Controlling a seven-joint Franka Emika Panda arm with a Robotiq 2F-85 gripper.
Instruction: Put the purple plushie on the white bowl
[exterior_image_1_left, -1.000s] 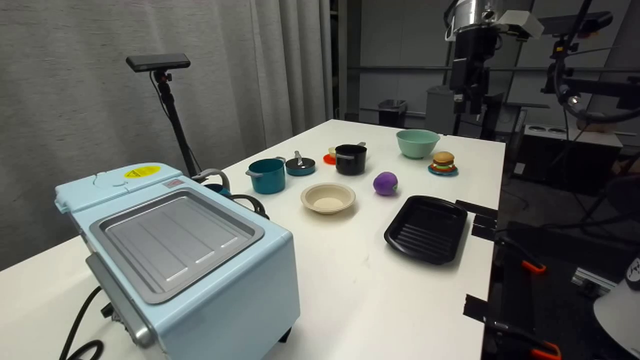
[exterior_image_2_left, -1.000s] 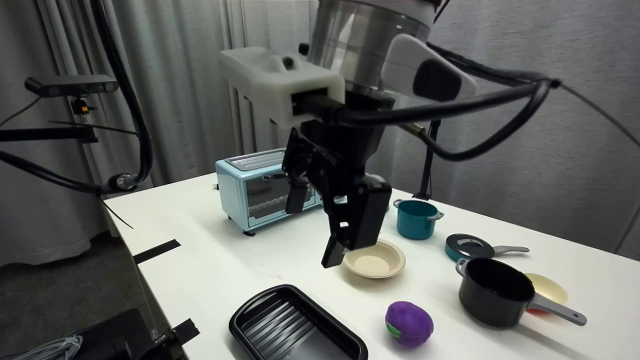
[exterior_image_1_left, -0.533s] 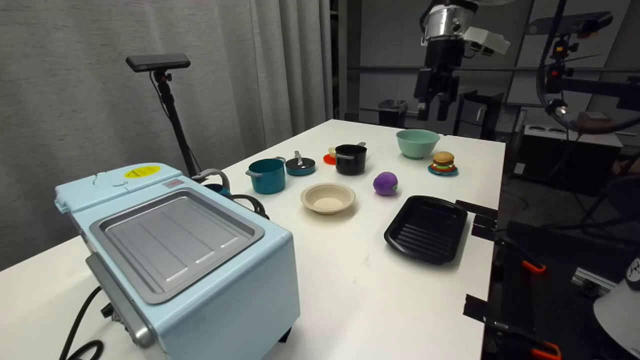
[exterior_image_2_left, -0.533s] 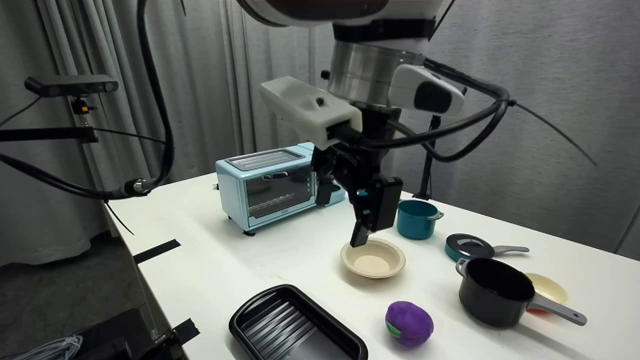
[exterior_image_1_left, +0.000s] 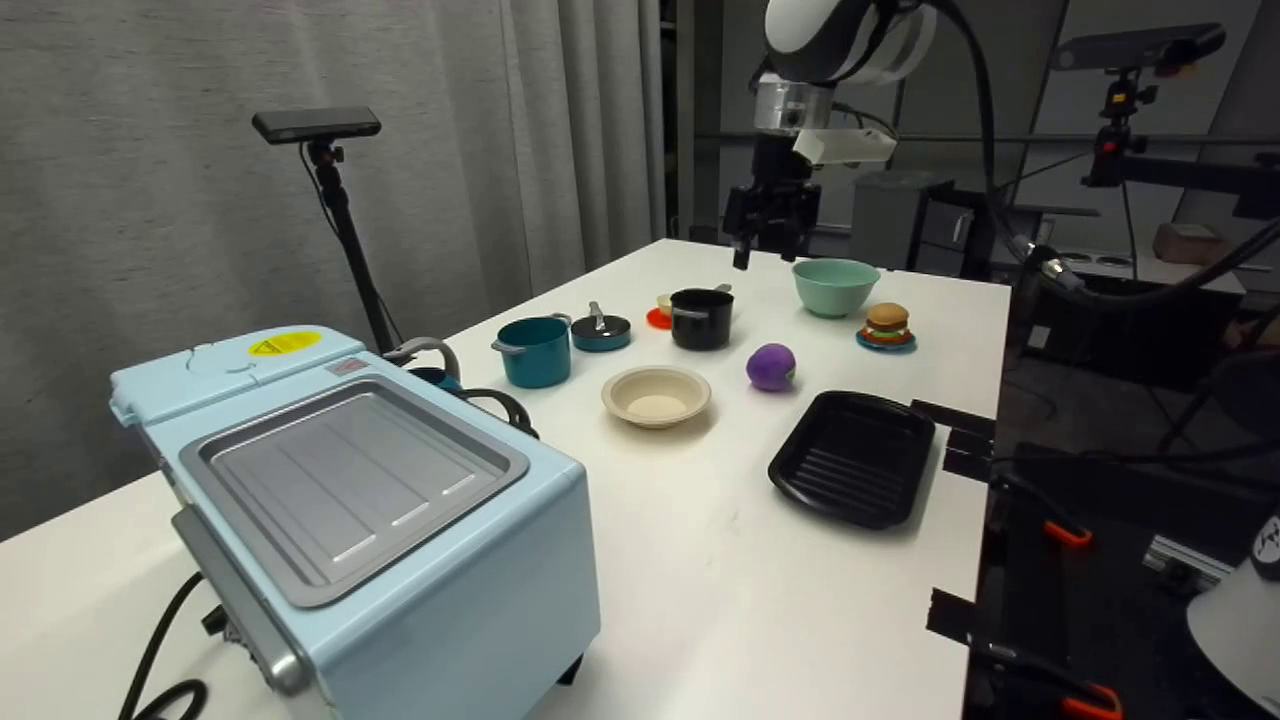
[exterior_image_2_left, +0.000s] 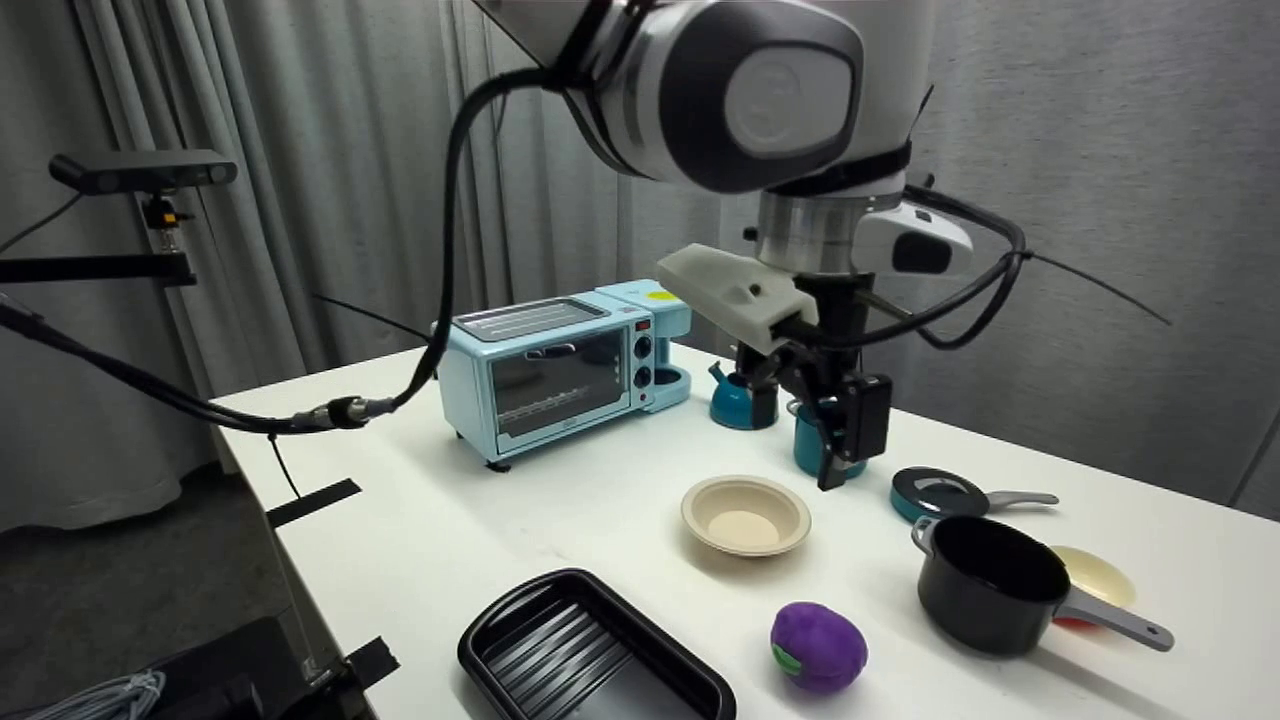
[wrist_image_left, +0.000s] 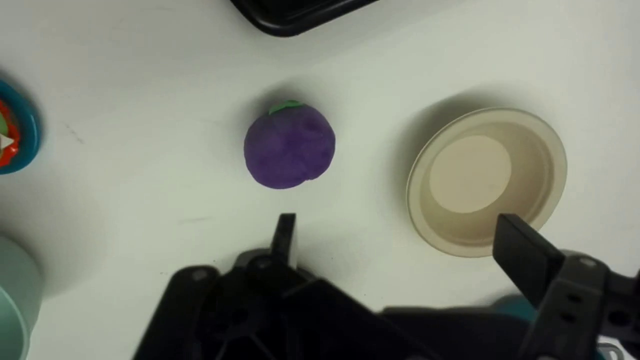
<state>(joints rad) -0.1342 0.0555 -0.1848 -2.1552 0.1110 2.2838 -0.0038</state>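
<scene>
The purple plushie (exterior_image_1_left: 771, 367) is a round purple ball with a green patch. It lies on the white table and also shows in an exterior view (exterior_image_2_left: 818, 647) and in the wrist view (wrist_image_left: 290, 146). The cream-white bowl (exterior_image_1_left: 656, 405) stands upright and empty beside it; it also shows in an exterior view (exterior_image_2_left: 743, 528) and in the wrist view (wrist_image_left: 470, 172). My gripper (exterior_image_2_left: 798, 448) is open and empty, high above the table. In the wrist view (wrist_image_left: 397, 217) the plushie is ahead of the left finger, and the right finger overlaps the bowl's near rim.
A black ridged tray (exterior_image_1_left: 855, 460) lies near the plushie. A black pot (exterior_image_2_left: 990, 590), a teal pot (exterior_image_1_left: 537, 352) and a lidded pan (exterior_image_2_left: 940, 497) stand along the curtain side. A green bowl (exterior_image_1_left: 835, 287), a toy burger (exterior_image_1_left: 886, 325) and a blue toaster oven (exterior_image_2_left: 560, 370) are also there.
My arm has swung inward over the table, away from its open edge toward the curtain side, and my gripper has come lower. The gripper stays open. The plushie and bowl have not moved.
</scene>
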